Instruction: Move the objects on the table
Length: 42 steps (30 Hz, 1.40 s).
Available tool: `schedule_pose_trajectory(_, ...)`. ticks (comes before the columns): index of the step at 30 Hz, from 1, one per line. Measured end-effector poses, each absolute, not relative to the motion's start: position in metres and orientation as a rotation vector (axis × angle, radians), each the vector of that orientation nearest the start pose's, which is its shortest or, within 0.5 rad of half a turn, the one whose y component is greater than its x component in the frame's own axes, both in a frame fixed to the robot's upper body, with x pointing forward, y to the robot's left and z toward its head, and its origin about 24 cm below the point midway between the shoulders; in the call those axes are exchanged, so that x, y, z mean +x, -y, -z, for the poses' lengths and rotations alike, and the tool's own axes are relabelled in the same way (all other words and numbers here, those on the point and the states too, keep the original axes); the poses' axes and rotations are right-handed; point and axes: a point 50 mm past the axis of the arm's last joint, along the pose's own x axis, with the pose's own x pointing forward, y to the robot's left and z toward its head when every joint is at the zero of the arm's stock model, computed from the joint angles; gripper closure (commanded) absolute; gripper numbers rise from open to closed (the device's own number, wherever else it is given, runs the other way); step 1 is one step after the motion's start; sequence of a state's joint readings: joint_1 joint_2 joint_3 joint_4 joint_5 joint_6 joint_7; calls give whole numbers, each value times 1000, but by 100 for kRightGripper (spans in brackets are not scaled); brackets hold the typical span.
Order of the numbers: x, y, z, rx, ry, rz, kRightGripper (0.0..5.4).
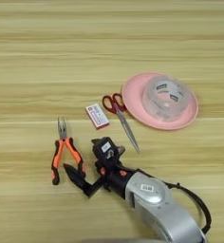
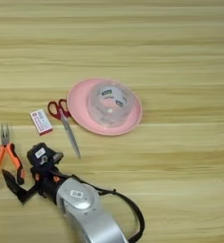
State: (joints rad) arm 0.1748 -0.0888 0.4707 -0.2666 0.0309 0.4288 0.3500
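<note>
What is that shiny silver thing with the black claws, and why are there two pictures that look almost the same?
The silver thing is a robot's right arm. The black part at its end is its hand, with two black fingers spread open and the end of one pliers handle between them. Both pictures come from the two eyes of a camera on the robot's head, looking down on a wooden table. They show the same things, shifted a little sideways.

On the table lies a pink plate with a big clear tape roll resting on it. Red-handled scissors lie beside the plate, handles at its rim. Next to them is a small red-and-white box. Orange-and-black pliers lie right beside the hand, with one handle end between the fingers. Nothing is held.
</note>
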Motion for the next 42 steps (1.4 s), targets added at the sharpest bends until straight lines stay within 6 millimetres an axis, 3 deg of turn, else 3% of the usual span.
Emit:
schedule_pose_trajectory(33,198,53,-11,-125,-370,-712,4)
schedule_pose_trajectory(42,197,52,-9,-123,-377,-725,104)
